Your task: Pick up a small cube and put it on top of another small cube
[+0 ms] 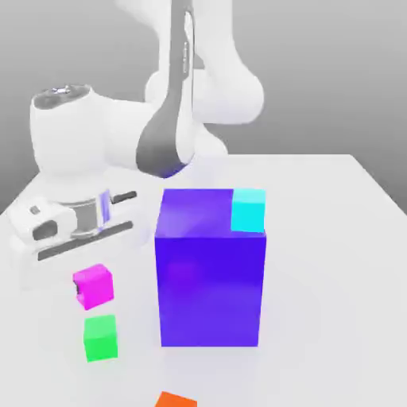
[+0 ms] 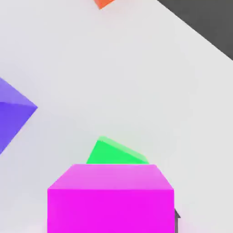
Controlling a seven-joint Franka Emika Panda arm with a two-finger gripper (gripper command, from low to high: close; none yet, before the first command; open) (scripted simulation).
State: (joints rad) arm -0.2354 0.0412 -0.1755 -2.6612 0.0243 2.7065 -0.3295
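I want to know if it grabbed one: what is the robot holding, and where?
The pink cube, pinched by its sides in the gripper, above the table.

Simulated tabletop – plain white table (image 1: 334, 207), flat grey backdrop, untextured cubes.

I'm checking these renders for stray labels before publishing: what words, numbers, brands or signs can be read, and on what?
None: no readable text anywhere.
The magenta cube, held in the gripper, the green cube, the cyan cube, the big purple-blue block, the orange cube and the white table are all plain.
The arm's white shell bears no legible marking.
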